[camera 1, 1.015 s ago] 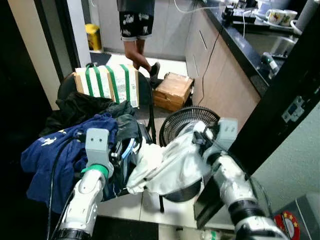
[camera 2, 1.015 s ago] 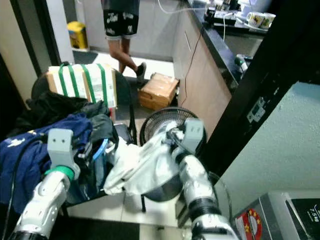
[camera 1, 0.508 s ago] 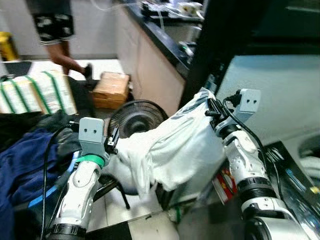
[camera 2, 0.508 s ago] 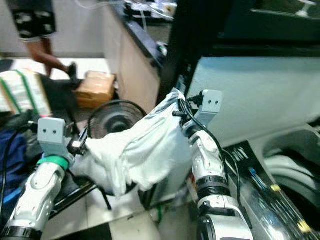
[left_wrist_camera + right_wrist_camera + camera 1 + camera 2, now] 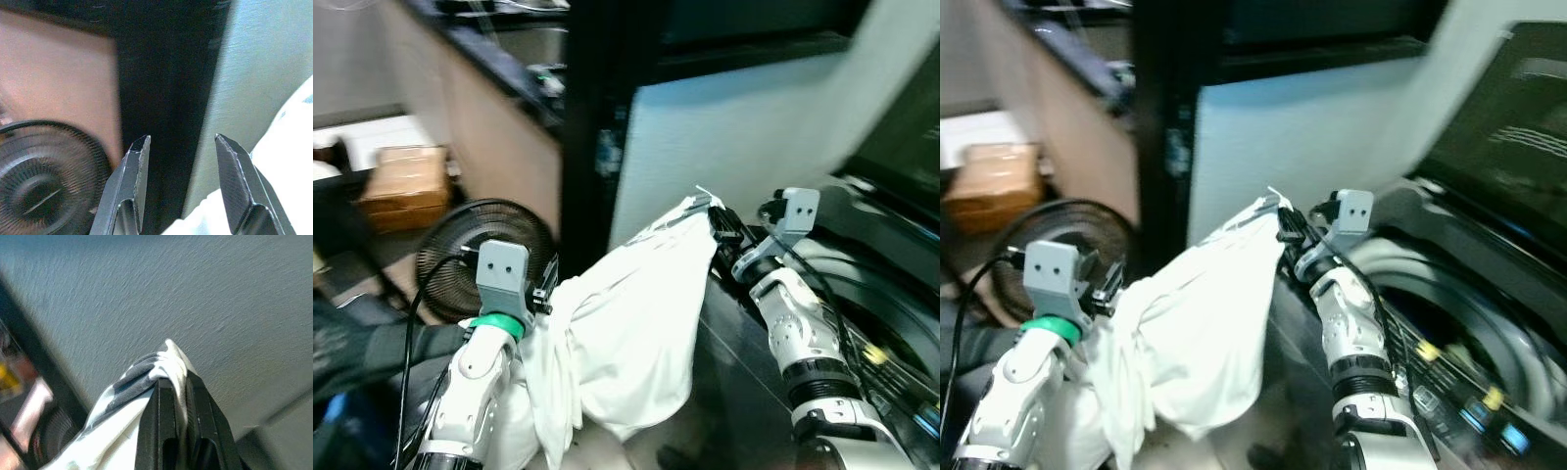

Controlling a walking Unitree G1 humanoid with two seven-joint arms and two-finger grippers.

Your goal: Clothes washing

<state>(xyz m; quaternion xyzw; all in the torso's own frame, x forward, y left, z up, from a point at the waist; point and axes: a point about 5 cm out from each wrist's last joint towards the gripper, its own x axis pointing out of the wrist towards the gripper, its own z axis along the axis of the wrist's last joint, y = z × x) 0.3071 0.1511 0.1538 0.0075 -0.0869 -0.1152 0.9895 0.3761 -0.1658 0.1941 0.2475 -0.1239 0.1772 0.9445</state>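
A white garment (image 5: 626, 333) hangs between my two arms, in front of a pale panel. My right gripper (image 5: 714, 219) is shut on its top corner, with the striped hem pinched between the fingers (image 5: 168, 396). My left gripper (image 5: 546, 297) sits at the garment's other side; its fingers (image 5: 132, 171) stand apart with nothing between them, and white cloth lies just beside one finger. The washing machine's round opening (image 5: 1474, 328) lies to the right, below my right arm. The picture is blurred.
A black floor fan (image 5: 475, 250) stands at the left behind my left arm. A cardboard box (image 5: 401, 181) lies on the floor further back. A black upright post (image 5: 592, 117) and a wooden counter front (image 5: 499, 147) rise behind the garment.
The whole view has swung to the right: the chair with clothes and the person have mostly left the picture, and the washing machine has come in. The garment stays in my right gripper.
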